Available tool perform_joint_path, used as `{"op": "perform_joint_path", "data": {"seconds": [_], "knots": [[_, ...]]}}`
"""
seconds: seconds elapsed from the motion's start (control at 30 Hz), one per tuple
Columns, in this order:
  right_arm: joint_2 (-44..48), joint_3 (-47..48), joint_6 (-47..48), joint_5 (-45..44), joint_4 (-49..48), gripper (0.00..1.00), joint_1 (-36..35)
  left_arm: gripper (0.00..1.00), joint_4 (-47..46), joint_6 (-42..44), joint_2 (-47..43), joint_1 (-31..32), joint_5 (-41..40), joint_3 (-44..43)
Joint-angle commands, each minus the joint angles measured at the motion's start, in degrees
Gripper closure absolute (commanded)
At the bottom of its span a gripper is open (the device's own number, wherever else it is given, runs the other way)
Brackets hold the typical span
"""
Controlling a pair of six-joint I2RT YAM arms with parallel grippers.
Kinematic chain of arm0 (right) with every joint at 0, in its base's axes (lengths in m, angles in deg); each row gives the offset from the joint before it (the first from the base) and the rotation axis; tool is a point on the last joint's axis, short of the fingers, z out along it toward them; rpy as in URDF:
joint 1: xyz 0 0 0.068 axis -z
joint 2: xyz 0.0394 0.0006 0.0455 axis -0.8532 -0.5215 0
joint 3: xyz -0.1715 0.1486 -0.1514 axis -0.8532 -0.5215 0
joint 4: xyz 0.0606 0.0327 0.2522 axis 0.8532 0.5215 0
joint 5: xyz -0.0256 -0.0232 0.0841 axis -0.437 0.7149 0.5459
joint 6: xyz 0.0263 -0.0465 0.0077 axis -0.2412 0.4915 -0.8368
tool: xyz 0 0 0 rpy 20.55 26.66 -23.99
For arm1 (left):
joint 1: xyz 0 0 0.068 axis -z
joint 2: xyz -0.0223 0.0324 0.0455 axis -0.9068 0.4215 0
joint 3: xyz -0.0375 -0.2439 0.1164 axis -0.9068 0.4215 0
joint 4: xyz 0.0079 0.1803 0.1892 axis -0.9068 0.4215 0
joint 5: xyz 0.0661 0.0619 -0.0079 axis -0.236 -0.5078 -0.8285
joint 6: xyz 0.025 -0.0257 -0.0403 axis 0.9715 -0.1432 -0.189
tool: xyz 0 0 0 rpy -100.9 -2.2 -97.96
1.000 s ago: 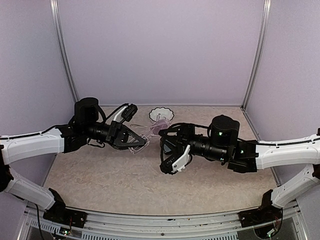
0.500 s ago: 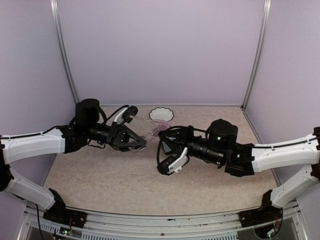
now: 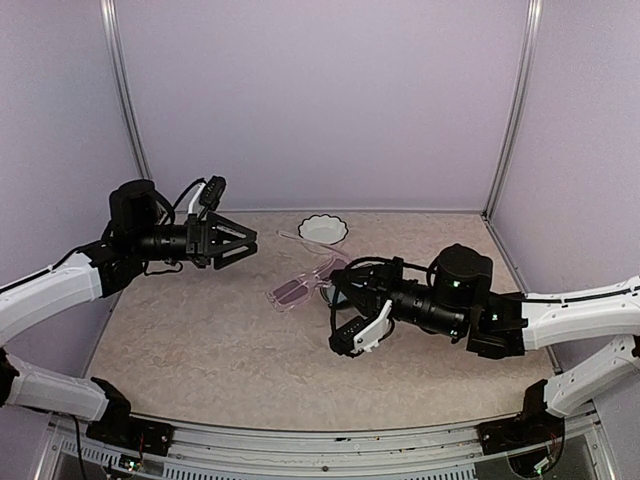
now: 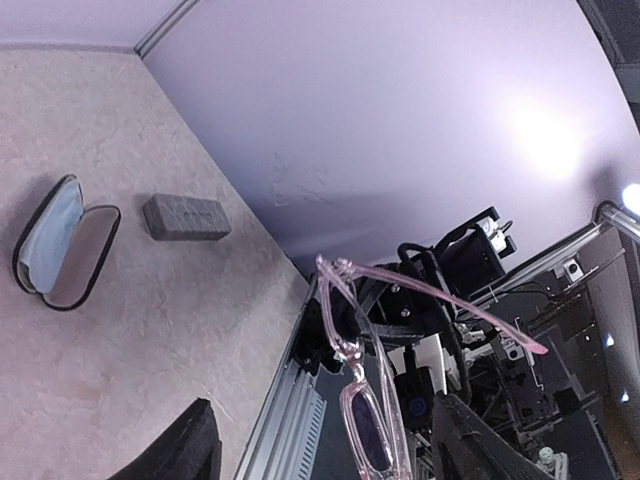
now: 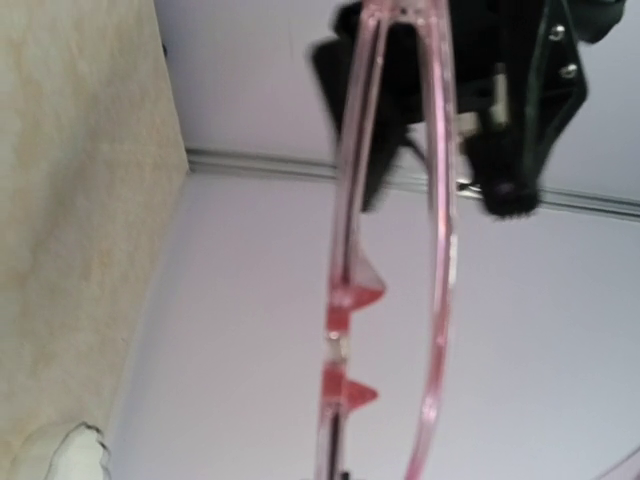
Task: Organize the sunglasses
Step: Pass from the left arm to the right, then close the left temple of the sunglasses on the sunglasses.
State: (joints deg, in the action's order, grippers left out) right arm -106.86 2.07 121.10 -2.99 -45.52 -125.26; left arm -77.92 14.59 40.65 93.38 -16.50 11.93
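The sunglasses with the pale pinkish-clear frame [image 3: 292, 292] hang above the table's middle, one arm folded, the other sticking out. My right gripper [image 3: 329, 290] is shut on their right end. In the right wrist view the pink frame [image 5: 345, 300] fills the middle, very close and upright. My left gripper [image 3: 248, 243] stands open well to the left of them, holding nothing. In the left wrist view the sunglasses [image 4: 365, 420] hang between and beyond its open fingers [image 4: 190, 450], apart from both.
A white scalloped dish [image 3: 323, 228] sits at the back of the table near the wall. The left wrist view shows an open case with pale blue lining [image 4: 62, 245] and a grey oblong box [image 4: 186, 217] lying on the table.
My left gripper opened, let go of the pink sunglasses and drew back to the left. My right gripper shut on them and now holds them alone, shifted slightly right.
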Motion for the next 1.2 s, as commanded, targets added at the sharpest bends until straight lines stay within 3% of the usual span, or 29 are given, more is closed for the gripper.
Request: {"op": "perform_joint_path", "data": {"seconds": [0.0, 0.17, 0.27, 0.5, 0.87, 1.17], "knots": [[2.6, 0.2, -9.5, 4.4, 3.9, 1.00, -2.1, 0.34, -3.1, 0.3, -2.5, -0.9, -0.8, -0.4], [3.9, 2.9, -22.7, 14.3, 6.2, 1.00, -3.2, 0.53, -10.1, -1.9, -3.2, -0.5, -0.8, 0.1], [4.3, 4.6, -28.8, 21.0, 5.7, 1.00, -3.2, 0.72, -11.5, -1.8, -2.8, 1.0, -1.2, -0.6], [2.0, 8.5, -44.0, 34.1, -0.4, 1.00, -3.2, 1.00, -12.9, 0.9, 0.1, 6.7, -2.5, -4.2], [-2.4, 10.8, -58.1, 44.4, -9.9, 1.00, -2.5, 1.00, -20.0, 0.3, 2.8, 13.1, -2.4, -5.9], [-5.3, 11.1, -70.1, 47.8, -15.4, 1.00, -0.3, 1.00, -24.8, -1.5, 4.5, 17.0, -0.5, -6.1]]}}
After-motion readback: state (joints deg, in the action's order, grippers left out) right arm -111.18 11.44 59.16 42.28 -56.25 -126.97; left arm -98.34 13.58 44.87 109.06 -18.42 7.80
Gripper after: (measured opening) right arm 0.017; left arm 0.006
